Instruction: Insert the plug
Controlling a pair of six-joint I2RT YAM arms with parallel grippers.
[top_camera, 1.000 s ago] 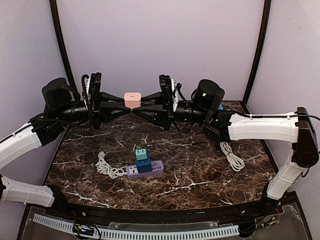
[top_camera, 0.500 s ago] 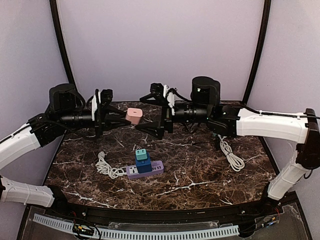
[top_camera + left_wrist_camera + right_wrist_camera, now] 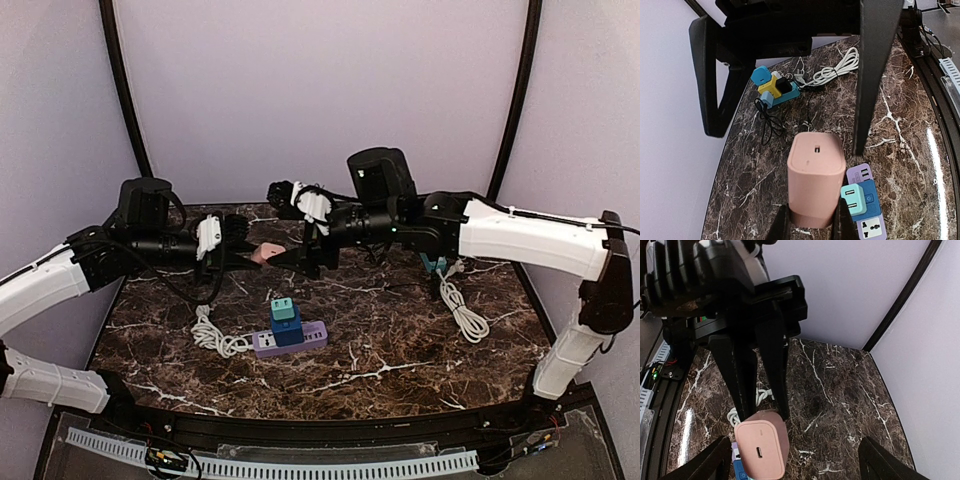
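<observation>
pinching pink plug (image 3: pixel 816 172), left gripper (image 3: pixel 811 219); right gripper (image 3: pixel 795 440) agape

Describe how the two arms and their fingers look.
The left arm and right arm share white link shells, bulky black cylindrical joints and black wrists with a small white block. The fingers are long, flat, black and tapered. A thin black cable loops under the left wrist.
</observation>
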